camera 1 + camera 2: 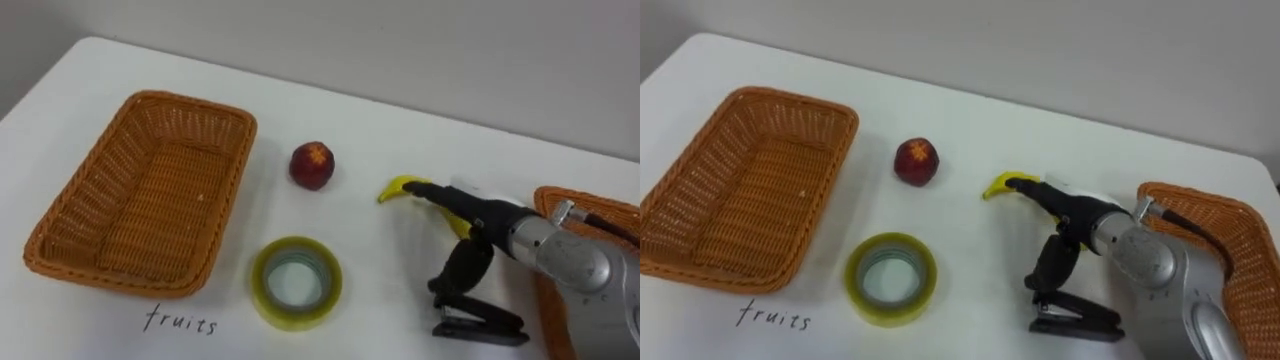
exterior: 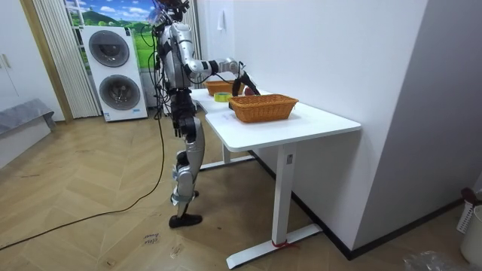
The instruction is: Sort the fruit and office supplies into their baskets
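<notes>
In the left eye view, the handwritten word "fruits" (image 1: 181, 321) is showing on the white table (image 1: 400, 120) at its near edge, just before a wicker basket (image 1: 60, 215) at the left end. A red fruit (image 1: 312, 165) is lying beside that basket's far right corner, and a yellow tape roll (image 1: 296, 246) is lying nearer the near edge. The right hand (image 1: 470, 212) is reaching in with straight fingers along a banana (image 1: 400, 187) at mid-table, gripping nothing. In the room view, the robot is standing upright at the table's long edge, with stacked washing machines (image 2: 117, 71) behind. In the right eye view, a black stapler (image 1: 1075, 322) is lying at the near edge below the hand, and a second wicker basket (image 1: 1240, 225) is sitting at the right end, partly hidden by the forearm.
</notes>
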Tool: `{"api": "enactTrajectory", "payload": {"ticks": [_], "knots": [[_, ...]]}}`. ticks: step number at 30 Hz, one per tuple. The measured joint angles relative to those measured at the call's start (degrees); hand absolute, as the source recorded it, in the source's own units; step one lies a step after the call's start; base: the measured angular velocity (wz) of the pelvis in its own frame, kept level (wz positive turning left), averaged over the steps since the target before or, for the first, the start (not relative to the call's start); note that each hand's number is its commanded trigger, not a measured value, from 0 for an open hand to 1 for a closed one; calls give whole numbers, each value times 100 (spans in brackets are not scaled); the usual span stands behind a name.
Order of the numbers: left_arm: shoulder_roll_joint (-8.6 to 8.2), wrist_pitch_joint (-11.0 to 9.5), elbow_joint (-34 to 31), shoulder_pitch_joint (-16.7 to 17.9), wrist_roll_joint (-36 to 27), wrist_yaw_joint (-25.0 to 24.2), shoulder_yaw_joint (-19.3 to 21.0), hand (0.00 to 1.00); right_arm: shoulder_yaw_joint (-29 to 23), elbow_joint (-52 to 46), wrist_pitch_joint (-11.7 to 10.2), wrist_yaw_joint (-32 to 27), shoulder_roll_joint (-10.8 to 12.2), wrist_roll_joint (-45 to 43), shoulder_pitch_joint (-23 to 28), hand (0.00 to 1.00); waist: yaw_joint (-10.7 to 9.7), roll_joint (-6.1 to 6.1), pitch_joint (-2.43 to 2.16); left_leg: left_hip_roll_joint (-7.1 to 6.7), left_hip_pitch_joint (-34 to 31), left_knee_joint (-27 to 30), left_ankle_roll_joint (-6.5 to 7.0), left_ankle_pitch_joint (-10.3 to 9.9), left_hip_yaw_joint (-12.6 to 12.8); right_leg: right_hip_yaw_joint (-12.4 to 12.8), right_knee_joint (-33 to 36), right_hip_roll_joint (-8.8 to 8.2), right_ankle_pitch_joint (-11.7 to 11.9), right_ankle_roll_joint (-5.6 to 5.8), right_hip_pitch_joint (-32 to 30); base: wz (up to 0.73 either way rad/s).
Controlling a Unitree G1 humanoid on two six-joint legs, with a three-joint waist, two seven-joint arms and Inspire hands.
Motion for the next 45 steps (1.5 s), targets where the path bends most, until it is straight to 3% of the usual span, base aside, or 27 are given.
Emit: {"api": "enactTrajectory", "payload": {"ticks": [10, 15, 22, 35, 45], "knots": [[0, -23, 81, -59, -6, 22, 21, 0, -1, -3, 1, 233, 0, 108, 1, 0, 1, 20, 11, -5, -49, 38, 35, 17, 83, -6, 0, -6, -5, 8, -39, -4], [-9, -17, 107, -75, -5, 29, 8, 0, -7, -18, 1, 234, 0, 365, 0, 0, 0, -19, -39, 5, -108, 83, 43, 23, 137, 1, 1, -1, -17, 29, -80, -6], [-16, -17, 118, -45, 2, 28, -13, 0, -51, -446, 3, 233, -1, 348, 3, 0, -32, -19, -47, 7, -111, 98, 31, 36, 199, 25, 2, -1, -17, 29, -89, -5], [-16, -21, 113, 60, -18, -146, -25, 0, -433, -1309, -19, 228, -24, 685, 27, 0, -271, -8, -92, 8, -112, 123, 32, 35, 202, -7, 9, -8, -17, 28, -84, 0], [-27, -41, 93, 28, -59, -134, -205, 0, -381, -1047, 4, 354, -9, 686, 439, 0, -123, 0, -85, 18, -113, 66, 32, 35, 305, 20, 12, -6, -17, 28, -166, -6]]}}
